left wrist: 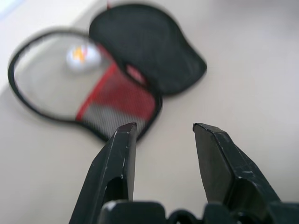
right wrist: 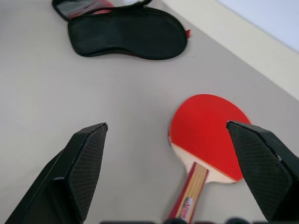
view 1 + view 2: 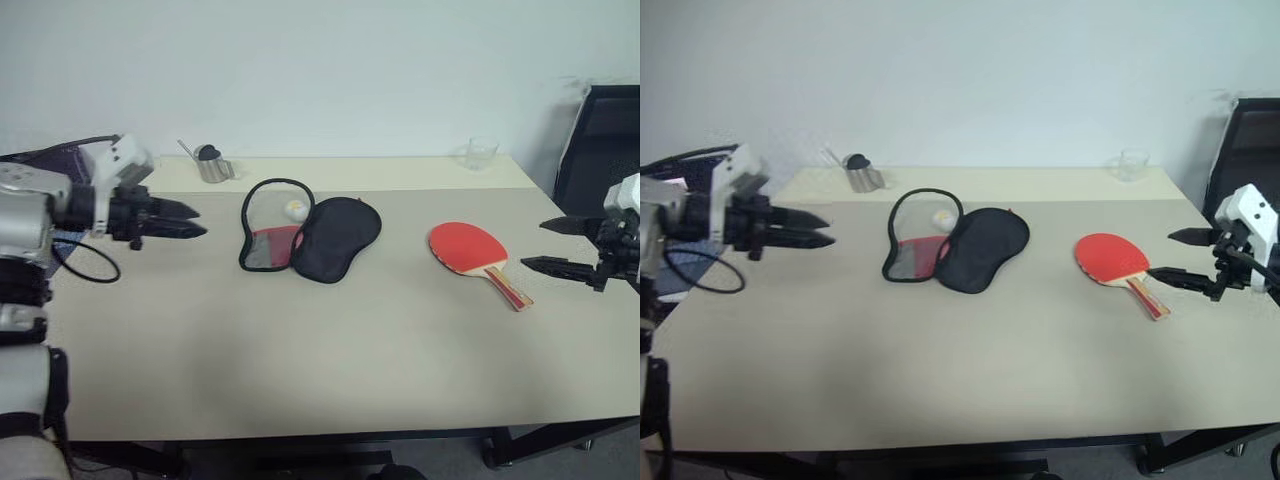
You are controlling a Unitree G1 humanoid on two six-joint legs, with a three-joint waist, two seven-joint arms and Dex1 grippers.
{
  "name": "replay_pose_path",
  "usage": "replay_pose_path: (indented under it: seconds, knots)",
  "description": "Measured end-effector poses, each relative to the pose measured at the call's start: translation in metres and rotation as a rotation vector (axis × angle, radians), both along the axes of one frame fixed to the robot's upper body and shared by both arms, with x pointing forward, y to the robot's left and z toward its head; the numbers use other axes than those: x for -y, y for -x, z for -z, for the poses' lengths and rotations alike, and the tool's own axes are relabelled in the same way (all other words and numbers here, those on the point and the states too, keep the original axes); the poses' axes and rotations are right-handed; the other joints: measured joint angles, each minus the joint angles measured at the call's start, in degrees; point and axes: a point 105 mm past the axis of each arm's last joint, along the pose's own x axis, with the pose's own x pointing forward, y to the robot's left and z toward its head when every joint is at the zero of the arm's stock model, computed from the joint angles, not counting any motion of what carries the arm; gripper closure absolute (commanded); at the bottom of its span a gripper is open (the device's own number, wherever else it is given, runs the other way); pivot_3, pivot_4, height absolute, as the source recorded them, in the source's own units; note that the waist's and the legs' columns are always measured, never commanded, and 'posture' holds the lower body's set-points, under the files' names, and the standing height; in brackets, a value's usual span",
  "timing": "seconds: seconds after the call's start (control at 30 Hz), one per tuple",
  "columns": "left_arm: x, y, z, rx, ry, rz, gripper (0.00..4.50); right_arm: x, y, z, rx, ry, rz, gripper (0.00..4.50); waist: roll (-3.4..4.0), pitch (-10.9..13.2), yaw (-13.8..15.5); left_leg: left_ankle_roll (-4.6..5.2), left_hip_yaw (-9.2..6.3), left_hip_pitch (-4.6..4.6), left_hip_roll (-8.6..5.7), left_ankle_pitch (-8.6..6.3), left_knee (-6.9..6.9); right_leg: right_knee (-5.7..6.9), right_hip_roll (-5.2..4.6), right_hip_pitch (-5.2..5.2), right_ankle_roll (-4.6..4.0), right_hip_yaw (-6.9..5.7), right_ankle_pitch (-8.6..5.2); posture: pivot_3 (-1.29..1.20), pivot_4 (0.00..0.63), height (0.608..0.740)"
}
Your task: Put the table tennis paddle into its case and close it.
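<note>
The table tennis paddle (image 3: 467,247) lies flat on the beige table (image 3: 330,350) at the right, red blade up, handle toward the near right. Just right of that handle my right gripper (image 3: 535,245) hovers wide open and empty; the right wrist view has the paddle (image 2: 208,133) lying between and beyond the fingers. The case (image 3: 335,237) lies unzipped at mid-table, its black half folded to the right and the red-lined mesh half (image 3: 268,243) to the left. My left gripper (image 3: 198,221) is open and empty, left of the case and above the table, pointing at it.
A small white-yellow ball (image 3: 296,209) rests inside the open case half. A metal cup (image 3: 213,165) and a clear glass (image 3: 481,152) stand along the far edge. A black chair (image 3: 600,140) is at the right, and a black cable (image 3: 85,262) loops at the left edge.
</note>
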Motion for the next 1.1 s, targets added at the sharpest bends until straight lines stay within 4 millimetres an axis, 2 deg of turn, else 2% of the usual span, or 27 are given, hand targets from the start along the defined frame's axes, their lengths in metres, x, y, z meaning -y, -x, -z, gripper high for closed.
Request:
replay_pose_path:
  seconds: [0.1, 0.3, 0.37, 0.43, 0.53, 0.63, 0.7, 0.8, 0.87, 0.97, 1.1]
  knots:
    - [0.001, 0.005, 0.008, -0.031, 0.002, 0.009, 2.43, -0.008, -0.003, -0.001, 0.017, -0.015, -0.028, 0.00, 0.00, 0.02, 0.09, 0.00, -0.04, -0.01, -0.01, 0.01, 0.04, 0.13, 0.00, -0.04, -0.01, -0.02, -0.01, 0.00, 0.150, 0.740]
    - [0.000, 0.004, 0.007, -0.022, 0.039, -0.009, 2.43, -0.011, -0.005, 0.000, 0.031, -0.029, -0.038, 0.00, 0.00, 0.02, 0.21, 0.00, -0.02, 0.01, -0.03, 0.01, 0.07, 0.16, -0.01, -0.03, 0.00, -0.01, 0.00, 0.00, 0.150, 0.740]
    - [0.000, -0.015, 0.007, 0.034, 0.100, -0.070, 2.43, -0.013, -0.007, 0.000, 0.036, -0.034, -0.037, 0.00, 0.00, 0.02, 0.47, 0.00, -0.04, 0.04, -0.06, 0.01, 0.13, 0.19, 0.00, 0.04, 0.01, -0.06, 0.00, 0.00, 0.150, 0.740]
    - [0.002, -0.038, 0.018, 0.067, 0.150, -0.159, 2.43, -0.017, -0.006, 0.001, 0.039, -0.032, -0.046, 0.00, 0.00, 0.02, 0.72, 0.00, -0.05, 0.05, -0.06, 0.01, 0.19, 0.22, 0.00, 0.07, 0.04, -0.06, 0.02, 0.00, 0.150, 0.740]
    - [0.001, -0.060, 0.050, 0.043, 0.173, -0.293, 2.43, -0.024, -0.001, 0.005, 0.035, -0.031, -0.058, 0.00, -0.02, 0.03, 0.82, -0.01, -0.02, -0.01, -0.05, 0.01, 0.21, 0.19, -0.02, 0.06, 0.07, -0.03, 0.04, 0.00, 0.150, 0.740]
    - [0.010, -0.080, 0.080, 0.011, 0.209, -0.424, 2.43, -0.022, 0.005, 0.013, 0.015, -0.058, -0.024, 0.00, -0.07, 0.05, 0.95, -0.01, -0.01, -0.07, -0.03, 0.01, 0.21, 0.15, -0.05, 0.05, 0.13, -0.03, 0.01, 0.00, 0.150, 0.740]
    - [0.013, -0.091, 0.089, 0.014, 0.220, -0.516, 2.43, -0.029, 0.008, 0.016, 0.008, -0.074, -0.022, 0.00, -0.14, 0.09, 0.87, -0.02, 0.00, -0.06, -0.06, 0.00, 0.21, 0.16, -0.10, 0.04, 0.15, 0.00, 0.03, 0.00, 0.150, 0.740]
    - [0.021, -0.104, 0.089, 0.043, 0.260, -0.609, 2.43, -0.038, 0.014, 0.016, 0.007, -0.080, -0.032, 0.00, -0.21, 0.13, 0.79, -0.02, -0.03, -0.05, -0.07, 0.01, 0.22, 0.18, -0.10, 0.05, 0.16, -0.02, 0.03, 0.00, 0.150, 0.740]
    - [0.031, -0.111, 0.090, 0.053, 0.281, -0.647, 2.43, -0.038, 0.015, 0.019, 0.001, -0.073, -0.005, 0.00, -0.21, 0.13, 0.85, -0.03, -0.04, -0.01, -0.07, 0.01, 0.22, 0.18, -0.12, 0.10, 0.17, -0.04, 0.04, 0.00, 0.150, 0.740]
    - [0.044, -0.116, 0.103, 0.033, 0.299, -0.693, 2.43, -0.038, 0.020, 0.023, -0.021, -0.079, 0.016, 0.00, -0.21, 0.13, 0.80, -0.04, -0.01, 0.00, -0.08, 0.01, 0.22, 0.17, -0.16, 0.10, 0.19, -0.01, 0.05, 0.00, 0.150, 0.740]
    - [0.049, -0.121, 0.117, 0.030, 0.299, -0.803, 2.43, -0.040, 0.025, 0.019, -0.007, -0.083, 0.035, 0.00, -0.27, 0.17, 0.72, -0.06, -0.03, 0.00, -0.08, 0.02, 0.22, 0.18, -0.16, 0.10, 0.20, 0.00, 0.05, 0.00, 0.150, 0.740]
